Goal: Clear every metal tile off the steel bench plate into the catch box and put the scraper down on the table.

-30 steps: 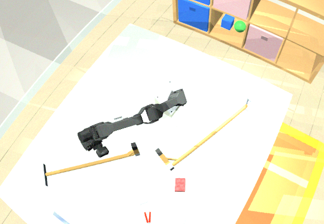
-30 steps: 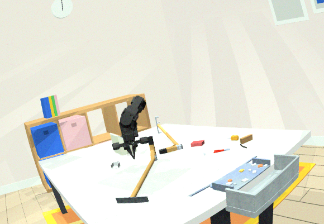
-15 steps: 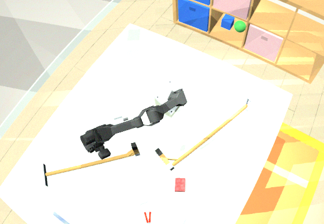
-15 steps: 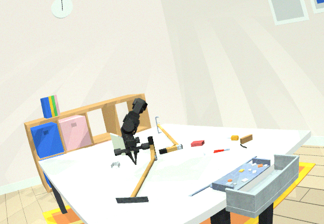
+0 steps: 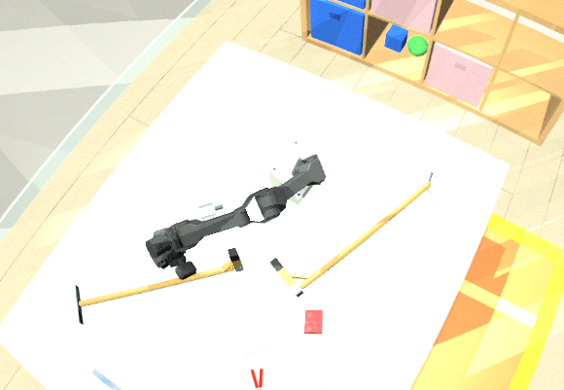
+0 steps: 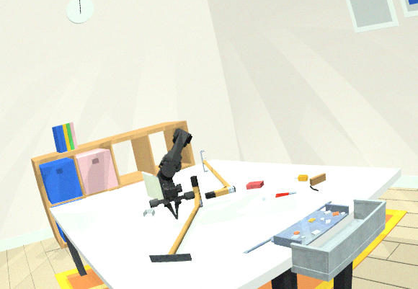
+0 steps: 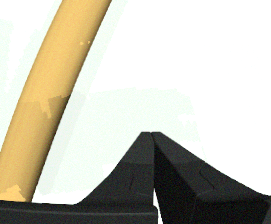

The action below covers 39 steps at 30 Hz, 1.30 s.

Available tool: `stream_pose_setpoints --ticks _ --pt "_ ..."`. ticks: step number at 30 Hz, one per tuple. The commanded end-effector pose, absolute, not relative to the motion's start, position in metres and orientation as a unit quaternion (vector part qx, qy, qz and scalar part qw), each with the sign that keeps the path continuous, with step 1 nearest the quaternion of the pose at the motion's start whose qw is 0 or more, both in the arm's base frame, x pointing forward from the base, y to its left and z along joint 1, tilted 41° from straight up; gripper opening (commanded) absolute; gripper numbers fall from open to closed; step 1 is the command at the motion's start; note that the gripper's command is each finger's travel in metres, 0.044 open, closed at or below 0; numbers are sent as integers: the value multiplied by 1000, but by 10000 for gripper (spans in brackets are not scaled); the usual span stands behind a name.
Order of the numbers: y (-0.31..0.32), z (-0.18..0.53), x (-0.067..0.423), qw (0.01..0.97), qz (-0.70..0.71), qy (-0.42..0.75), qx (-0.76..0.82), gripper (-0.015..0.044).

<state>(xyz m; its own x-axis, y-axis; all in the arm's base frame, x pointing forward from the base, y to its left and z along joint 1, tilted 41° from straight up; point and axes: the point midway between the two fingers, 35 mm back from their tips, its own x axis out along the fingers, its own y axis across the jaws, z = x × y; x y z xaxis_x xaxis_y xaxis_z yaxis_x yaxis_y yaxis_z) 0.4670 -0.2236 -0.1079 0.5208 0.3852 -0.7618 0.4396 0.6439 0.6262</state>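
My gripper [image 6: 176, 218] [image 7: 151, 134] is shut with nothing between its fingertips. It hangs above the table beside a long wooden handle [image 5: 141, 290] [image 6: 184, 230] [image 7: 48, 100]; in the wrist view the handle runs to the left of the fingers, apart from them. This long scraper has a wide black blade [image 5: 79, 304] [image 6: 170, 258] and a bent black grip [image 5: 234, 258] [image 6: 194, 181], and lies on the table. The steel plate [image 6: 282, 241] bears several tiles, among them an orange tile [image 6: 336, 213] and a white tile [image 6: 316, 233]. The grey catch box [image 6: 311, 261] is along its far side.
A second long wooden tool [image 5: 370, 233] [image 6: 215, 171] with a metal head lies on the table. A red block [image 5: 313, 322] [image 6: 255, 184], red-handled pliers [image 5: 258, 377] [image 6: 282, 194], a brown block [image 6: 318, 179] and a small metal piece [image 6: 149, 212] lie around. A thin strip [image 6: 257, 246] extends from the plate's near end.
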Motion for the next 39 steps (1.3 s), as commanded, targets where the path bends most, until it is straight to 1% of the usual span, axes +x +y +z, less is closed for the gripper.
stream_pose_setpoints --ticks 1,39 --pt "-217 -116 464 760 -22 491 424 0" --pt "-202 -105 489 760 -22 491 424 0"
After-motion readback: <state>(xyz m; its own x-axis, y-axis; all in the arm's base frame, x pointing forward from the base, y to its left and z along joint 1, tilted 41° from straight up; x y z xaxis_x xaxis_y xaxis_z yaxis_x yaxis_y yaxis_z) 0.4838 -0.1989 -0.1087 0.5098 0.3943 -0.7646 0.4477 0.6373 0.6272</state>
